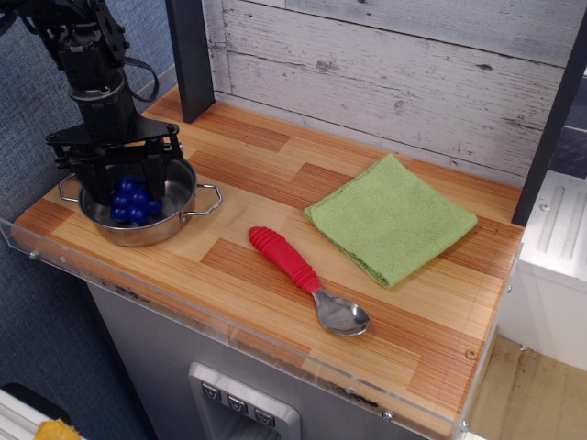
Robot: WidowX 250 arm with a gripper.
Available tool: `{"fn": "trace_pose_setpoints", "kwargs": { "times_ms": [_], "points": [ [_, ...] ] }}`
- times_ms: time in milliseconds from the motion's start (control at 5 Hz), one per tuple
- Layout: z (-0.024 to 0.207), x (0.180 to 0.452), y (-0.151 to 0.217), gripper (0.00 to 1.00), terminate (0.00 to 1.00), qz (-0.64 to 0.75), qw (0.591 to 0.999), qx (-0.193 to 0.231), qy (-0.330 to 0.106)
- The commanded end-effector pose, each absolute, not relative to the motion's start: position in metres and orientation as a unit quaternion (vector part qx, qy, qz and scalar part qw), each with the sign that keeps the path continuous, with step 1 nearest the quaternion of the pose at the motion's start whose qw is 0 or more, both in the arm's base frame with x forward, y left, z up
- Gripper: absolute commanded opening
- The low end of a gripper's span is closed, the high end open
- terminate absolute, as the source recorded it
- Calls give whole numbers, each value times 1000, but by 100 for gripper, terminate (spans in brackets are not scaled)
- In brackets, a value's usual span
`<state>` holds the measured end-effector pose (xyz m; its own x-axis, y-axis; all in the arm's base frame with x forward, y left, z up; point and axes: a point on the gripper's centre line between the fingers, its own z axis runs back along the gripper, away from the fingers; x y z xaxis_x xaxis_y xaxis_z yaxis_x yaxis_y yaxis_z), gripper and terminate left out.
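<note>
My black gripper (128, 188) reaches down into a small steel pot (183, 213) with two handles at the table's left end. In the pot lies a cluster of dark blue balls, like a bunch of grapes (134, 203). The fingers stand apart on either side of the cluster, at about its height. I cannot tell whether they touch it. The gripper's body hides the back of the pot and the top of the cluster.
A spoon with a red ribbed handle (284, 258) and steel bowl (343, 315) lies mid-table. A folded green cloth (393, 220) lies to the right. A dark post (191, 57) stands behind the pot, and a clear acrylic lip (275, 341) edges the front.
</note>
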<state>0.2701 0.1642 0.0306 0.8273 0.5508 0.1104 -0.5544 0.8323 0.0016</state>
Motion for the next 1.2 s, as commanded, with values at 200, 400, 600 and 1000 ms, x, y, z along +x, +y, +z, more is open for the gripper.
{"fn": "trace_pose_setpoints", "kwargs": {
  "times_ms": [200, 400, 600, 1000],
  "points": [
    [77, 276, 164, 100, 0, 303, 949, 19, -89],
    [100, 290, 159, 100, 0, 295, 950, 54, -84],
    [122, 315, 159, 100, 0, 283, 952, 51, -103],
    [155, 359, 146, 100, 0, 187, 970, 28, -149]
  ]
}}
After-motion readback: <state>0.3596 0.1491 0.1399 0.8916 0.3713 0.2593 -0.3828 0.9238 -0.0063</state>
